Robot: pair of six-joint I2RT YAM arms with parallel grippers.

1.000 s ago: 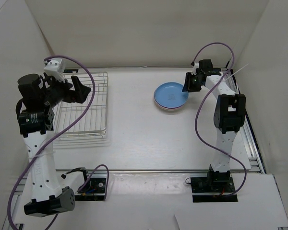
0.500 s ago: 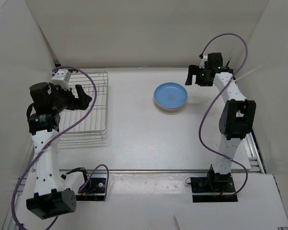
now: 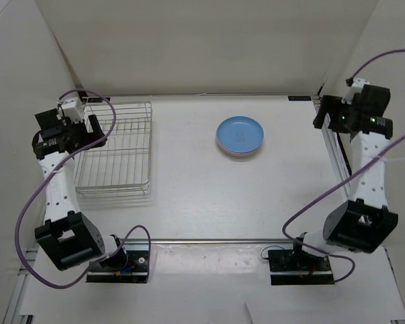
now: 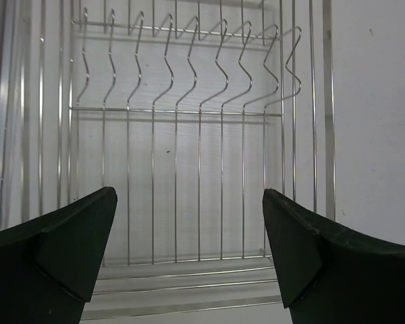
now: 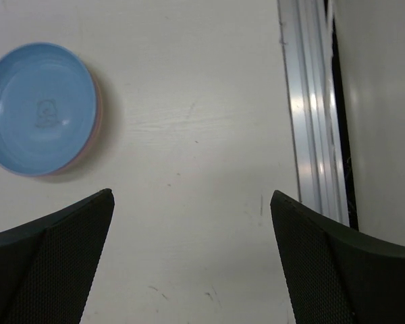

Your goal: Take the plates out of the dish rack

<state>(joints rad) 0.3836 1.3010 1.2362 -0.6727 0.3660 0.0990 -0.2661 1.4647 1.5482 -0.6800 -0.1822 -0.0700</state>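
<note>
The plates lie stacked on the table right of centre, a light blue plate (image 3: 239, 133) on top and a pink rim (image 3: 237, 154) showing under it. In the right wrist view the blue plate (image 5: 40, 108) sits at the upper left with the pink edge (image 5: 98, 125) beneath. The dish rack (image 3: 115, 147) stands at the left with no plate in it; its wires (image 4: 175, 110) fill the left wrist view. My left gripper (image 3: 93, 127) (image 4: 189, 196) hovers open at the rack's left side. My right gripper (image 3: 322, 113) (image 5: 189, 194) is open by the table's right edge, well clear of the plates.
An aluminium rail (image 5: 310, 101) runs along the table's right edge under the right arm (image 3: 364, 169). White walls close in the table on the left, back and right. Purple cables (image 3: 34, 202) loop from both arms.
My right gripper let go at the blue plate's rim, opened wide and drew back to the right edge. The left arm pulled away to the rack's left side.
</note>
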